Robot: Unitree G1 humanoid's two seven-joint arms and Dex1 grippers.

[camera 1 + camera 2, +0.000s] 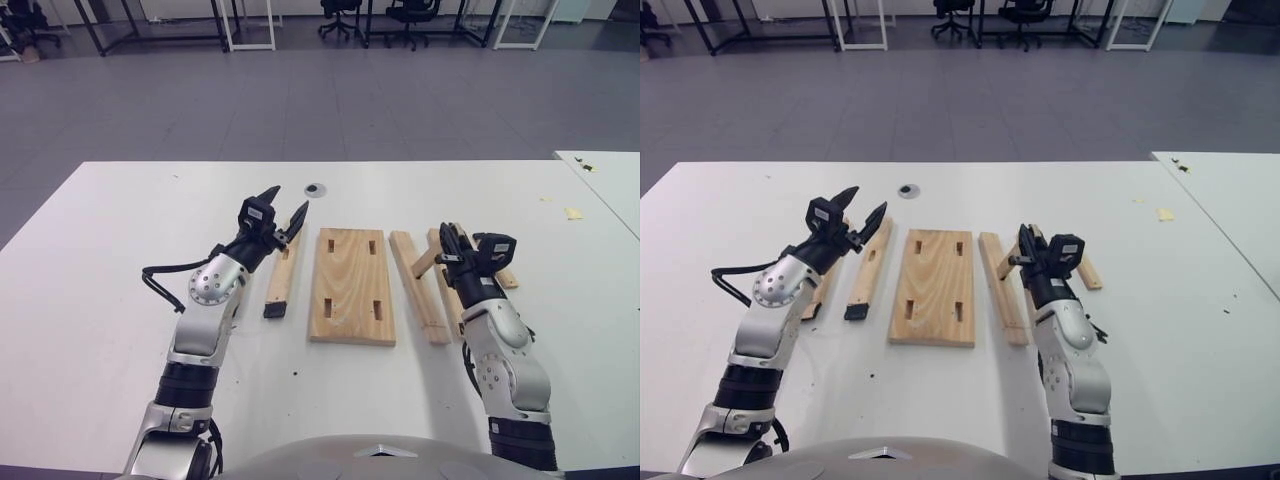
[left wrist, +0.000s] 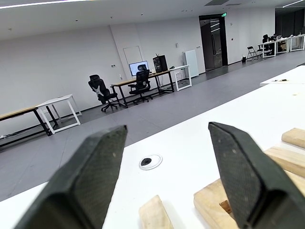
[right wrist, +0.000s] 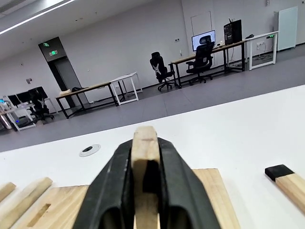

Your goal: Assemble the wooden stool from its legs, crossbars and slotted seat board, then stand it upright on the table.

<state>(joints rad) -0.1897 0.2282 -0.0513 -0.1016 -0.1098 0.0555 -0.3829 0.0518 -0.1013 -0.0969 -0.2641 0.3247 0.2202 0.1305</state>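
The slotted seat board [image 1: 350,285] lies flat in the middle of the table. Just left of it lies a wooden leg [image 1: 283,272] with a black tip. My left gripper [image 1: 288,203] hovers open over that leg's far end, its fingers [image 2: 97,176] spread wide and empty. Right of the board lie a long leg [image 1: 416,285] and more wooden pieces. My right gripper [image 1: 452,247] sits over them, shut on a wooden bar [image 3: 144,152] that stands up between its fingers. A second leg [image 1: 820,290] lies partly hidden under my left arm.
A round cable grommet [image 1: 316,188] is set in the white table [image 1: 120,230] beyond the board. A short wooden piece [image 1: 506,277] lies at the far right of the group. A second table [image 1: 605,180] adjoins on the right. Wide bare tabletop lies on both sides.
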